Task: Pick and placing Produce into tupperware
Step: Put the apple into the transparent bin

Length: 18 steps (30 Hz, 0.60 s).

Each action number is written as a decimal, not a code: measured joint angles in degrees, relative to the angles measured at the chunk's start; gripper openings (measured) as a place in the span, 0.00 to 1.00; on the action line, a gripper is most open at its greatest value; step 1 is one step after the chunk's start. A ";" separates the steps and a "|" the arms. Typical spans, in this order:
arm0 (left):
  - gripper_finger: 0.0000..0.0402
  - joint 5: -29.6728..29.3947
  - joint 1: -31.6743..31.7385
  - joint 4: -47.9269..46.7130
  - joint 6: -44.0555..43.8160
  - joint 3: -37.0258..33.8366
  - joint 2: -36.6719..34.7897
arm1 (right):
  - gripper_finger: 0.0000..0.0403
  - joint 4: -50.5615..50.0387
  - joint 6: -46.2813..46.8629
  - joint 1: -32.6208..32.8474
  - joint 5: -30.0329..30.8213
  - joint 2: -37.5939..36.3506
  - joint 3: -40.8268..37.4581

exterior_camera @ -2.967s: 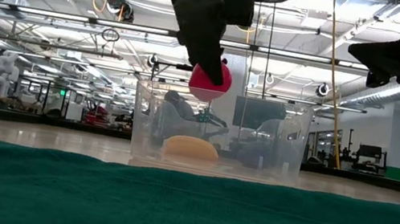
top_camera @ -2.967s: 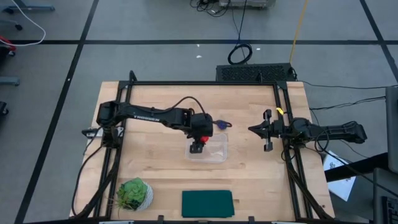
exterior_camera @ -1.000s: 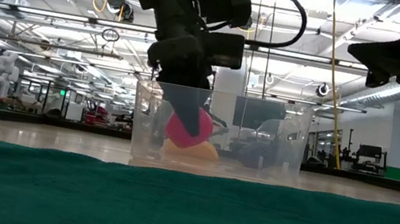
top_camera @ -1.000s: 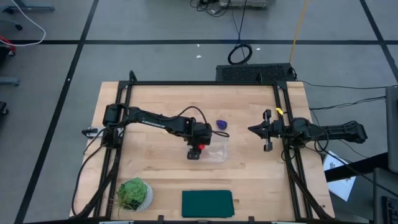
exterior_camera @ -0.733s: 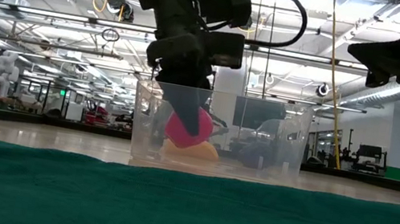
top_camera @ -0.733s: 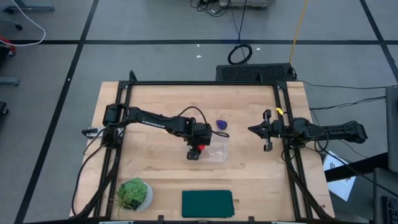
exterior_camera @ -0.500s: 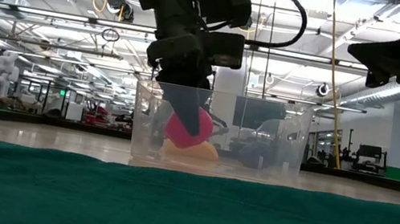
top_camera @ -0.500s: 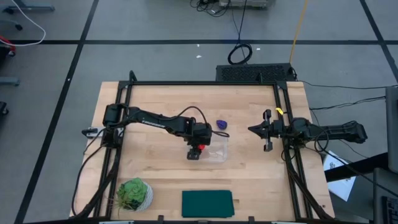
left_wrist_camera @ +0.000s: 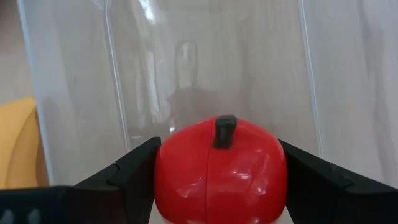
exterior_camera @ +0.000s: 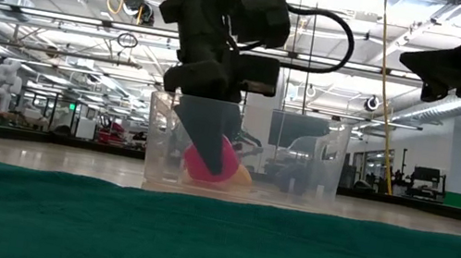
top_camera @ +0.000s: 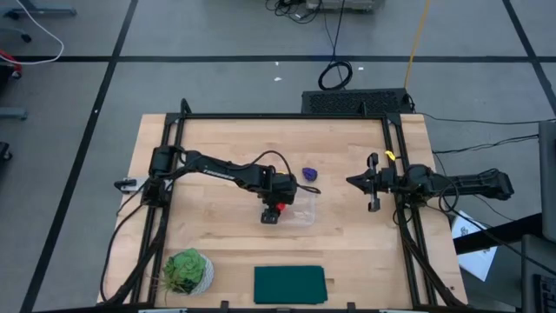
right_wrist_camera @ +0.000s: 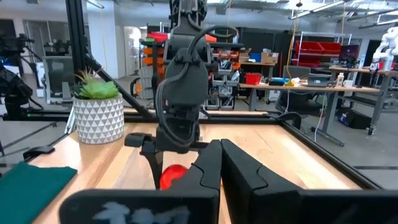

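The clear tupperware [top_camera: 295, 207] stands mid-table. My left gripper [top_camera: 275, 209] reaches down into it, shut on the red round fruit [left_wrist_camera: 221, 168], which is low in the container in the low view [exterior_camera: 207, 159]. The yellow banana [exterior_camera: 239, 175] lies on the table just beyond the container's far side and also shows in the left wrist view [left_wrist_camera: 17, 146]. The purple grape cluster [top_camera: 308, 175] lies on the table just beyond the container's far side. My right gripper [top_camera: 352, 181] is shut and empty, held above the table's right side. My left gripper pinches the red fruit's two opposite sides [left_wrist_camera: 163, 177] between its two fingers [left_wrist_camera: 134, 171], stem end facing the wrist camera. The fingers come from above, pointing down into the tupperware. The fruit sits near the container's floor; whether it rests on it I cannot tell.
A potted green plant [top_camera: 187, 271] stands at the near left. A dark green flat mat [top_camera: 289, 284] lies at the near edge, in front of the low camera. Black frame rails [top_camera: 165, 200] run along the table's left, far and right sides.
My left gripper has gone down deeper into the tupperware with the red fruit, staying shut on it. The fruit now sits lower, close to the floor. The container has shifted slightly on the table.
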 joint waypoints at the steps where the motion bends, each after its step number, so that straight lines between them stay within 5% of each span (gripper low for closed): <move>1: 0.67 0.00 0.00 0.00 0.06 0.00 0.00 | 0.00 0.25 0.02 0.00 0.06 0.19 0.00; 12: 0.68 -0.52 0.04 1.66 0.17 0.00 0.00 | 0.00 0.14 -0.11 0.02 0.09 0.32 0.00; 18: 0.77 1.62 0.31 1.54 -0.47 -0.02 0.02 | 0.00 0.16 -0.13 0.01 0.11 0.32 0.00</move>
